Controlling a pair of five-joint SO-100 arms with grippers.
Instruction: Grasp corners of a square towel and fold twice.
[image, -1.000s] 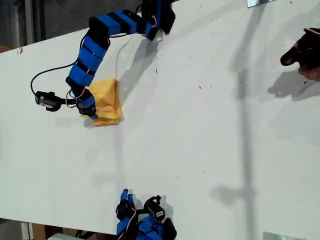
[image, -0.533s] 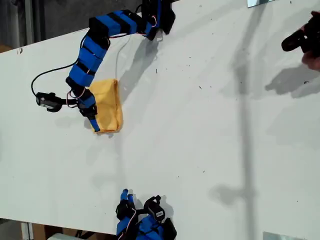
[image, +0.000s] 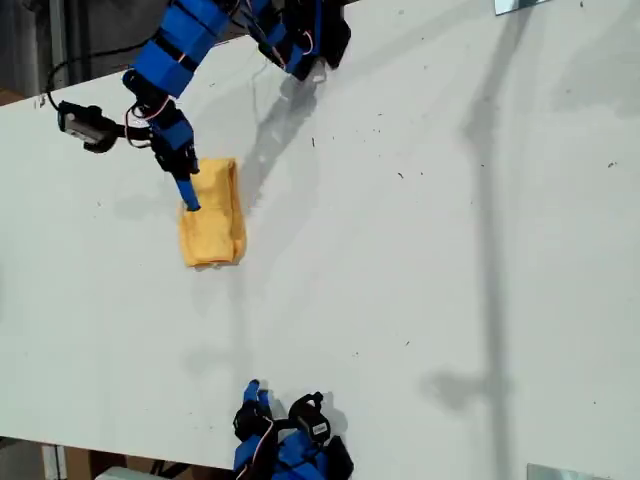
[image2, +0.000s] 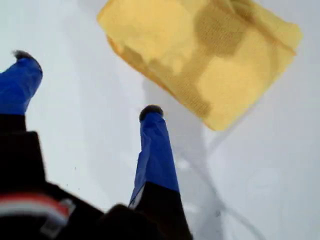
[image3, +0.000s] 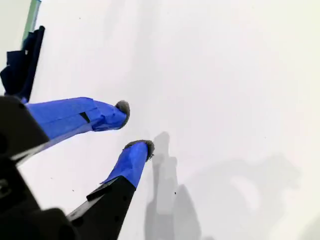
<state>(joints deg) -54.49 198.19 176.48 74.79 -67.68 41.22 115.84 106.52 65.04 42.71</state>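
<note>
My first gripper (image2: 85, 85) has let go and lifted off the towel (image: 212, 212), jaws wide and empty. My second gripper (image3: 135, 125) waits, slightly open, empty. Folding looks done.

Clearance on the counter (image: 420, 250): one soft obstacle, the rest open.

The folded towel (image: 211, 212) lies flat toward 9 o'clock of the exterior view, low enough to pass over. My first tool (image2: 85, 82) hangs over its 11 o'clock edge with jaws apart, clear of the cloth in the first wrist view. My second tool (image3: 135, 125) sits at 6 o'clock, jaws slightly apart over bare surface. Centre through 3 o'clock is open counter carrying only shadows and small specks.
</note>
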